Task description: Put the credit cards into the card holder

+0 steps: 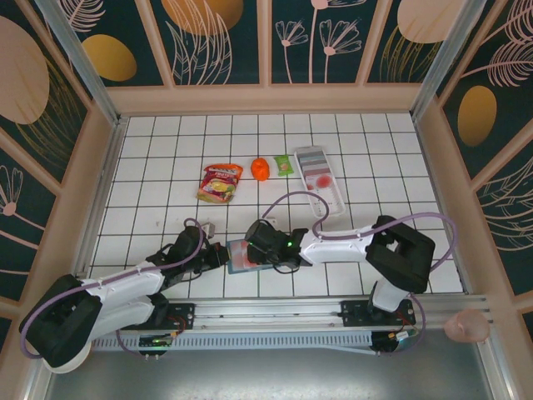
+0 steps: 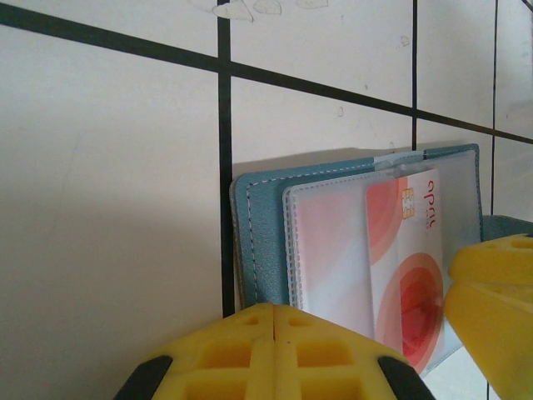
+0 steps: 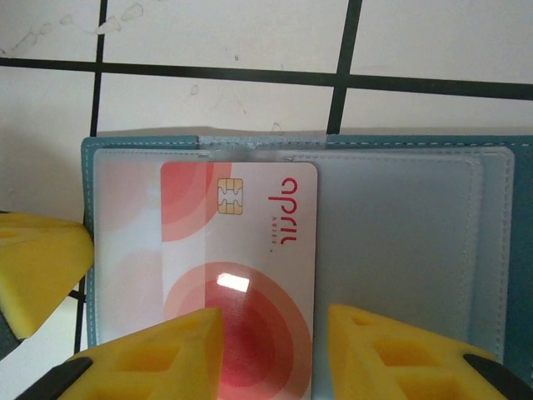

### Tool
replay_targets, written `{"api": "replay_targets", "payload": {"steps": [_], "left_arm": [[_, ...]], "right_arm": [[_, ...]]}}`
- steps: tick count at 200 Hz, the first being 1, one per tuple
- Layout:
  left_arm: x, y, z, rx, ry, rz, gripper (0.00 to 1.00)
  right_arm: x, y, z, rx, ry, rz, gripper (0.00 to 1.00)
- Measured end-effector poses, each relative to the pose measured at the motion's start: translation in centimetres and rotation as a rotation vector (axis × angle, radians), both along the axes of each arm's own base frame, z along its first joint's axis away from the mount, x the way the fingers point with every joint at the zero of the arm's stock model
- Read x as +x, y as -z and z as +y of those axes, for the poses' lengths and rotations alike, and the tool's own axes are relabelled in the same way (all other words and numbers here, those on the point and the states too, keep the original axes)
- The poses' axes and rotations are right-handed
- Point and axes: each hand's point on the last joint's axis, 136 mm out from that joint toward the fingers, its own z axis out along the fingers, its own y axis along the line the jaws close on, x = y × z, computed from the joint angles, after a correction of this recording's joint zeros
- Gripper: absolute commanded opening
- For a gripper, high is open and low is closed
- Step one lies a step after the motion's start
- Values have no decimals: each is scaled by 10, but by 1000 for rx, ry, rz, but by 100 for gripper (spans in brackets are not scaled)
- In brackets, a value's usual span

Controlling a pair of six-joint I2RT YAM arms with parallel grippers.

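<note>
- My left gripper [image 2: 273,321] sat pinched shut at the edge of the open card holder [image 3: 520,250]. My right gripper [image 3: 275,350] stood part-open, gripping nothing I could see, over one credit card [image 3: 250,250] on the holder's clear sleeves.
- Well behind lay one snack packet [image 1: 220,182], one orange object [image 1: 261,168], one green sachet [image 1: 285,165] and one white tray [image 1: 331,206].
- I couldn't tell how far the card was tucked in.

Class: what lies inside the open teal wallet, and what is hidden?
A white card with red-pink circles, partly under a clear plastic sleeve. The right gripper's yellow fingers cover its lower edge.
</note>
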Motion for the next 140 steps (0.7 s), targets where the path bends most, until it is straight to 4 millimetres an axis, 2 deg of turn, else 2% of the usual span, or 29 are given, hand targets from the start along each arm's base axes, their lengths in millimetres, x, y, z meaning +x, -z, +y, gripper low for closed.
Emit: {"api": "replay_targets", "payload": {"steps": [77,140], "left_arm": [[-1,1,0,-2,-3,2,0],[-1,1,1,-6,-5,-1,0]], "right_arm": [[-1,2,11,6,-15,14,39],[-2,-1,30,15,-39,11,39]]}}
